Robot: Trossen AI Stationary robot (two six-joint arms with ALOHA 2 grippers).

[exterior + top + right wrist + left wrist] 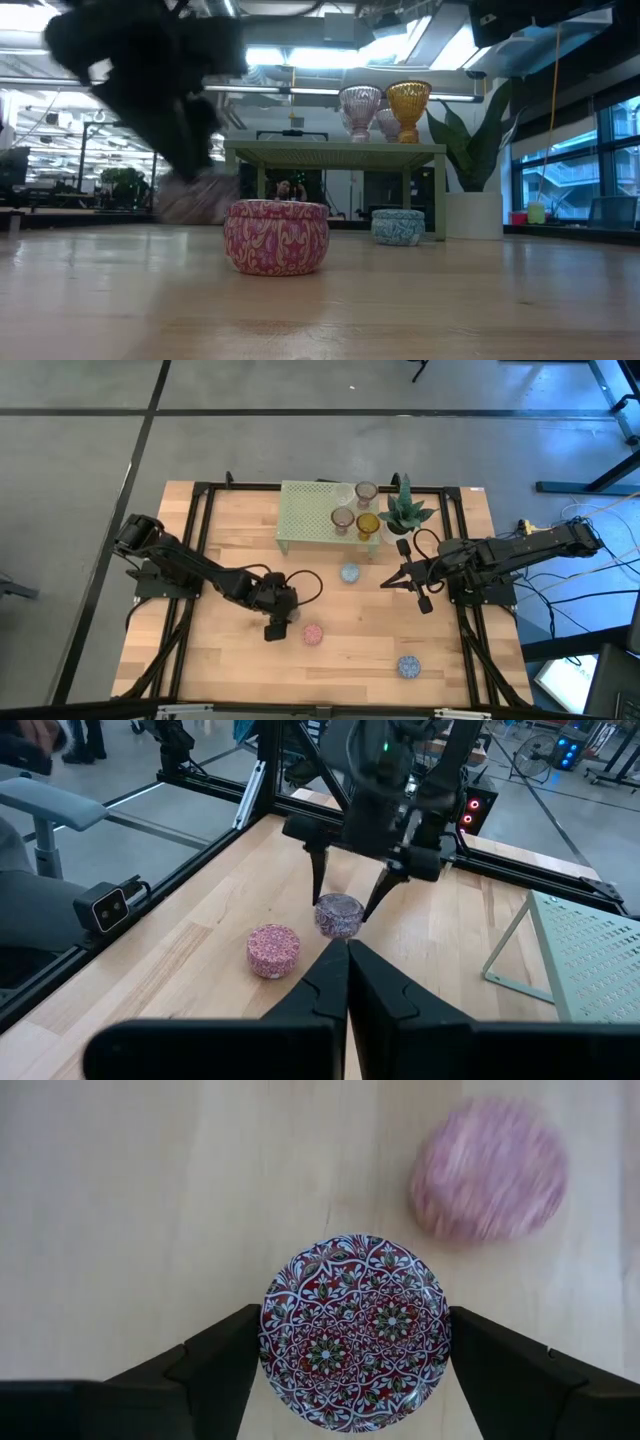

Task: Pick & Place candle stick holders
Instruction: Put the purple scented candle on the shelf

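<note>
Four holders (356, 510) are set on the stand (312, 512), beside the plant (406, 510). Four round tins are spread over the bench (220, 660) before it.

You can't read any words, numbers or signs here. Nothing on the table or in the room behind it shows letters you could make out.

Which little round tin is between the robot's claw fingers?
The dark red patterned round tin, sitting between the left claw's open fingers. The pink patterned tin sits just beside it, outside them, and the two blue ones lie farther off.
</note>
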